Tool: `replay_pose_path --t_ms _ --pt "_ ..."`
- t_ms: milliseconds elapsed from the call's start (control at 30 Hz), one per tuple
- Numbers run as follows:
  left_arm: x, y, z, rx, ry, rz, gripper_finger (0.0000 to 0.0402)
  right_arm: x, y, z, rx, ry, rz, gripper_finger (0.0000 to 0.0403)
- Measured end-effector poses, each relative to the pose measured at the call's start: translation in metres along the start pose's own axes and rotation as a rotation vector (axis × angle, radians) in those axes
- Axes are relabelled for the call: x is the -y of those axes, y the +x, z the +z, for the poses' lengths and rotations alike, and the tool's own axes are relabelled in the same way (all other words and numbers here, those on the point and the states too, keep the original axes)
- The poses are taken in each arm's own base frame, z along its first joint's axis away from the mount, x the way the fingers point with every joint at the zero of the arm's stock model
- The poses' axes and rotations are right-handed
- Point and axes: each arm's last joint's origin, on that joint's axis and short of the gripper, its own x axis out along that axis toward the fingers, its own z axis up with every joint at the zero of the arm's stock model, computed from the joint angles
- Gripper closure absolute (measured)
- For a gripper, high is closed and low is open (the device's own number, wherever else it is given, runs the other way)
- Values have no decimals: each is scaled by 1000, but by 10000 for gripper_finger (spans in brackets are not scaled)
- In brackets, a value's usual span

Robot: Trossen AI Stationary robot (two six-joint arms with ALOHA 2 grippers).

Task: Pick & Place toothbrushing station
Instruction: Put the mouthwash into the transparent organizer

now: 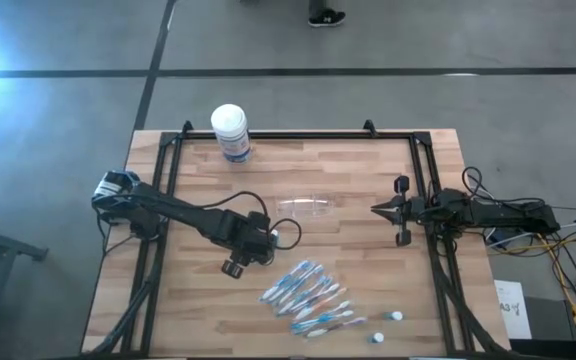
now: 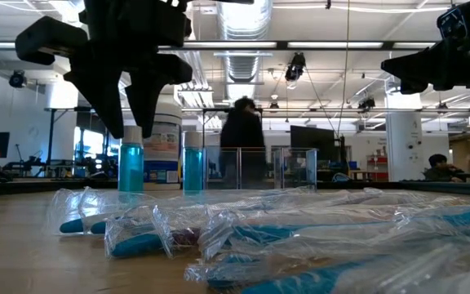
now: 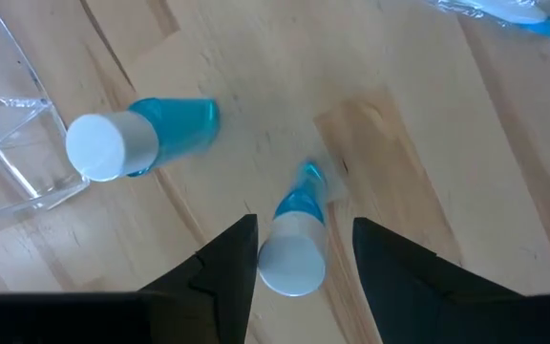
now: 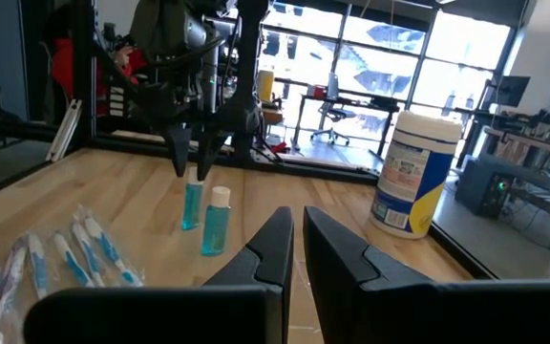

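Your left tool (image 3: 304,229) hangs spread over one upright blue tube (image 3: 292,244), fingers either side, not pinching yet, lined up for a straight grab. A second tube (image 3: 132,141) stands just beside it, near the clear cup (image 1: 308,206). Wrapped toothbrushes (image 1: 310,295) lie heaped nearer the desk (image 1: 368,170) front. Your right tool (image 1: 380,210) waits pressed together at the right edge.

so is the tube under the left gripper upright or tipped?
Upright: the tube stands white cap up between the open left gripper fingers, untouched.
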Motion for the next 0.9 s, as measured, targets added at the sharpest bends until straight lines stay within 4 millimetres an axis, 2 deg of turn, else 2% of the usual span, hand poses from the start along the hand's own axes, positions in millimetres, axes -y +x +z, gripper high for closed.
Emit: replay_pose_path --t_ms 300,667,900 --pt "0 0 0 -1 -1 1 228 0 0 0 0 -3 0 374" --pt "-3 0 -1 -1 -8 2 292 0 0 0 0 -3 0 374" --pt "-4 0 -1 -6 -47 31 301 0 0 0 -2 -3 0 374"
